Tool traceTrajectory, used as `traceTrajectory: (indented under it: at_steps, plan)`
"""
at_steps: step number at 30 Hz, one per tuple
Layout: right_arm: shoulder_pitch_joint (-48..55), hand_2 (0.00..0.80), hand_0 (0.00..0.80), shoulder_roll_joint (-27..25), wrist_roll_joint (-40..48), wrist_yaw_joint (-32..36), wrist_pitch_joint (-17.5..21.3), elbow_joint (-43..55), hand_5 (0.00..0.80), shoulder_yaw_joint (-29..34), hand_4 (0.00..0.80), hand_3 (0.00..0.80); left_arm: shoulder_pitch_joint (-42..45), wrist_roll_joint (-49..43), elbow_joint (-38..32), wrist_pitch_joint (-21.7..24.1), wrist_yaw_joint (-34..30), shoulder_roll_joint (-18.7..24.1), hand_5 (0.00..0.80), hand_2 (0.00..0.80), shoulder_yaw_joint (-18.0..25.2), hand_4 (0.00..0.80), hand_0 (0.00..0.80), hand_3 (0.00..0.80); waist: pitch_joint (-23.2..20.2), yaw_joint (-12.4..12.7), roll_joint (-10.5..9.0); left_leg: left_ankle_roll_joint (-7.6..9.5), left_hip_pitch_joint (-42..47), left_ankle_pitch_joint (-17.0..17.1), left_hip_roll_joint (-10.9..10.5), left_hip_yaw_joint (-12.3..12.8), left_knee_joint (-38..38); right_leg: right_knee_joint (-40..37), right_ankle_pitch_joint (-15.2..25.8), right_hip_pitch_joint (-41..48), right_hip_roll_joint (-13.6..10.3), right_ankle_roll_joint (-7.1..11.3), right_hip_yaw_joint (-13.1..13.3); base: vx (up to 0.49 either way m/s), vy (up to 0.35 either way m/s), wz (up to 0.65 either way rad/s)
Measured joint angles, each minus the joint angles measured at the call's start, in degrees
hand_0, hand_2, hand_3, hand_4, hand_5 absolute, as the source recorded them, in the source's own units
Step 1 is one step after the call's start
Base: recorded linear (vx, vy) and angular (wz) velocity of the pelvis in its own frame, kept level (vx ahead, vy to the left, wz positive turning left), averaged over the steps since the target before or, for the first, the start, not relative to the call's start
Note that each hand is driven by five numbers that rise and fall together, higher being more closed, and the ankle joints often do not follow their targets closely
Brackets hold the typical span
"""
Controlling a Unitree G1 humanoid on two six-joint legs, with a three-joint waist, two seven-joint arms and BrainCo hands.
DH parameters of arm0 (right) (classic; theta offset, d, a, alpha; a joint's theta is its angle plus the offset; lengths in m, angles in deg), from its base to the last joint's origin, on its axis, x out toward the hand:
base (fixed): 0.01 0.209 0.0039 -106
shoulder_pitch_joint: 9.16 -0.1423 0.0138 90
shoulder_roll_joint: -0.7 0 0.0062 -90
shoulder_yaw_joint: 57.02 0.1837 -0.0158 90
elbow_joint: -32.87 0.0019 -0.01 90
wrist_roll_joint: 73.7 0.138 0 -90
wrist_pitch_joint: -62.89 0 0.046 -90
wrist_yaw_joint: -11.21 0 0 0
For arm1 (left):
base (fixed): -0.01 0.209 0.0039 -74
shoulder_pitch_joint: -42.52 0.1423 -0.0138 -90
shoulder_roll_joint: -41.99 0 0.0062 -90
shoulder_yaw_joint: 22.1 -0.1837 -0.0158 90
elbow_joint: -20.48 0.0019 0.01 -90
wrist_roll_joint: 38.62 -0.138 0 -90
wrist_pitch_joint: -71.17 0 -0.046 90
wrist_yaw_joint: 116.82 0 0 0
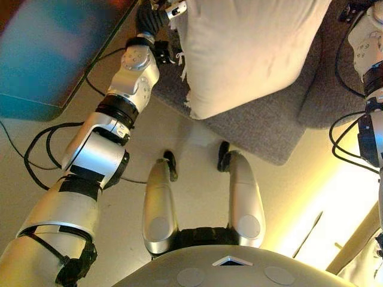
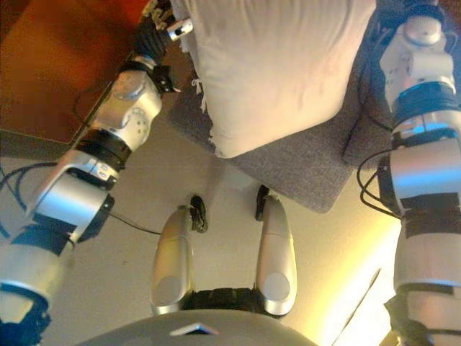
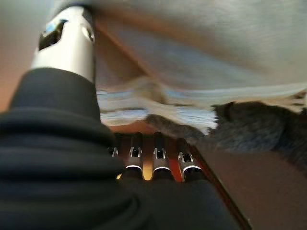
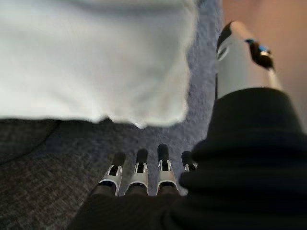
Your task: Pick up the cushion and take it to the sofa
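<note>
Both hands flank the cushion (image 1: pixel 251 48), which lies on the grey rug (image 1: pixel 263 128) near its front edge. Left hand (image 3: pixel 153 158) and right hand (image 4: pixel 139 172) show straight, unclenched fingers, grasping nothing. I judge pickup pending; next I'd squeeze inward.

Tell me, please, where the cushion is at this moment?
The cushion is at the top centre of both eye views, above the grey rug, between the left hand and the right arm.
</note>
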Motion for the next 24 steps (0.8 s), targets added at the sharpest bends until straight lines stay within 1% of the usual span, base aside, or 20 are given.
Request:
traceTrajectory:
  at_steps: [4, 6, 7, 9, 13, 16, 20, 24]
  plan:
    - [0.1, 0.000, 0.000, -2.1, 1.2, 0.2, 0.0, -0.4, 0.000, 0.2, 0.000, 0.000, 1.2, -0.1, 0.0, 0.1, -1.9, 1.4, 0.000, 0.000, 0.2, 0.000, 0.000, 0.000, -0.2, 0.1, 0.26, -0.25, 3.9, 0.6, 0.0, 0.0, -3.3, -3.0, 0.3, 4.1, 0.3, 0.08, -0.8, 0.013, 0.005, 0.01]
    - [0.1, 0.000, 0.000, -3.2, 1.2, 0.8, 0.4, -0.4, 0.000, 0.8, 0.000, 0.000, 2.3, -0.1, 0.0, 0.1, -2.5, 1.9, 0.000, 0.000, 0.3, 0.000, 0.000, 0.000, -1.3, 0.2, 0.93, -0.28, 4.5, 0.8, 0.0, 0.0, -4.4, -4.2, 0.5, 4.8, 0.5, 0.22, -1.0, 0.017, 0.012, 0.00]
    - [0.1, 0.000, 0.000, -3.5, 1.2, 1.4, 0.4, -0.4, 0.000, 1.5, 0.000, 0.000, 3.1, -0.1, 0.0, 0.1, -2.9, 2.0, 0.000, 0.000, 1.1, 0.000, 0.000, 0.000, -1.7, 0.2, 1.24, -0.23, 4.8, 1.0, -0.1, 0.1, -5.1, -4.9, 0.8, 5.1, 0.5, 0.24, -1.0, 0.039, 0.024, -0.02]
    - [1.1, 0.000, 0.000, -3.7, 1.3, 2.3, 0.4, -0.3, 0.000, 2.2, 0.000, 0.000, 4.6, -0.1, 0.0, 0.1, -3.2, 2.4, 0.000, 0.000, 2.1, 0.000, 0.000, 0.000, -1.7, 0.1, 1.26, -0.32, 6.8, 1.7, -0.2, 0.5, -7.1, -6.2, 1.1, 6.9, 0.6, 0.25, -1.2, 0.035, 0.022, 0.00]
    - [5.2, 0.000, 0.000, -4.3, 2.8, 3.0, 0.9, 0.2, 0.000, 3.8, 0.000, 0.000, 7.8, -0.1, 0.0, 0.3, -4.1, 2.4, 0.000, 0.000, 2.4, 0.000, 0.000, 0.000, -3.3, 0.2, 1.46, -0.51, 9.2, 2.8, -0.3, 0.5, -10.7, -9.5, 1.6, 9.4, 0.8, 0.32, -2.2, 0.006, 0.030, 0.06]
    - [6.8, 0.000, 0.000, -4.7, 3.5, 3.9, 1.1, 0.9, 0.000, 4.7, 0.000, 0.000, 9.8, -0.2, -0.3, 0.9, -4.2, 2.4, 0.000, 0.000, 2.7, 0.000, 0.000, 0.000, -3.3, 0.2, 1.47, -0.48, 11.4, 3.9, -0.8, 0.6, -13.6, -12.1, 2.8, 11.6, 1.0, 0.51, -2.4, 0.004, 0.035, 0.00]
    - [10.7, 0.000, 0.000, -5.0, 3.9, 5.0, 1.6, 6.7, 0.000, 6.9, 0.000, 0.000, 12.7, -0.7, -2.5, 1.5, -4.6, 2.4, 0.000, 0.000, 4.2, 0.000, 0.000, 0.000, -3.3, 0.2, 1.43, -0.33, 13.9, 4.2, -0.8, 0.7, -15.4, -15.2, 3.9, 14.7, 1.5, 0.90, -2.6, 0.021, 0.042, -0.02]
    - [16.3, 0.000, 0.000, -4.9, 3.8, 6.2, 2.4, 12.5, 0.000, 8.3, 0.000, 0.000, 16.8, -1.2, -7.1, 2.1, -4.6, 2.3, 0.000, 0.000, 5.2, 0.000, 0.000, 0.000, -4.0, 0.2, 1.08, -0.13, 16.8, 4.7, -1.0, 0.8, -17.8, -18.2, 4.8, 17.9, 1.6, 1.33, -3.1, 0.049, 0.037, 0.03]
